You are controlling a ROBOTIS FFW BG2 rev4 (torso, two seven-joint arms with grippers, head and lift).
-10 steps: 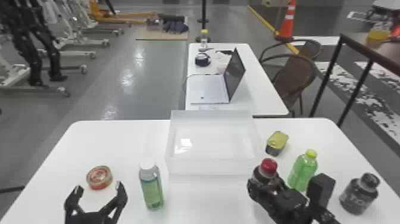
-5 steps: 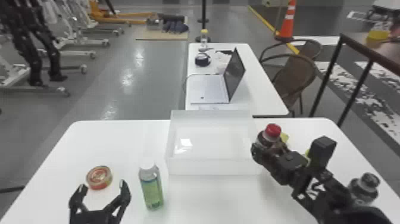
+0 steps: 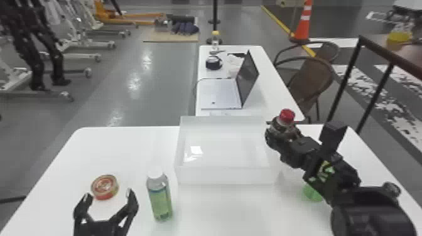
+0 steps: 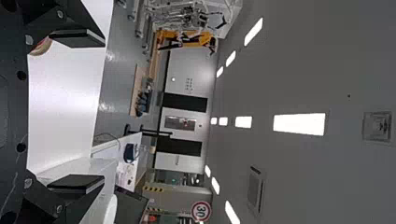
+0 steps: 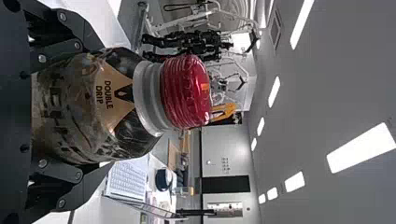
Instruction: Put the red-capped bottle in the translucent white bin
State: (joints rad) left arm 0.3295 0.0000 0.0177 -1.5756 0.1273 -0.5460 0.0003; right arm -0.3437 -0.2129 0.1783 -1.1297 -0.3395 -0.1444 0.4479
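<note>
Head view: right claw (image 3: 283, 130) pinching red-capped bottle (image 3: 287, 116) near right rim of translucent white bin (image 3: 224, 175); left claw (image 3: 109, 194) spread.

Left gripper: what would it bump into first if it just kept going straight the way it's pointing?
Probably the round tin, just ahead of the left gripper. I can't tell how high the gripper is, though, so it might pass right over it.

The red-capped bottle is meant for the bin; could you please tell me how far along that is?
The grasp looks done: the right gripper holds the bottle between its fingers. It is in hand, raised near the right side of the bin, not yet inside. What seems left is moving it over the bin, lowering it and letting go.
</note>
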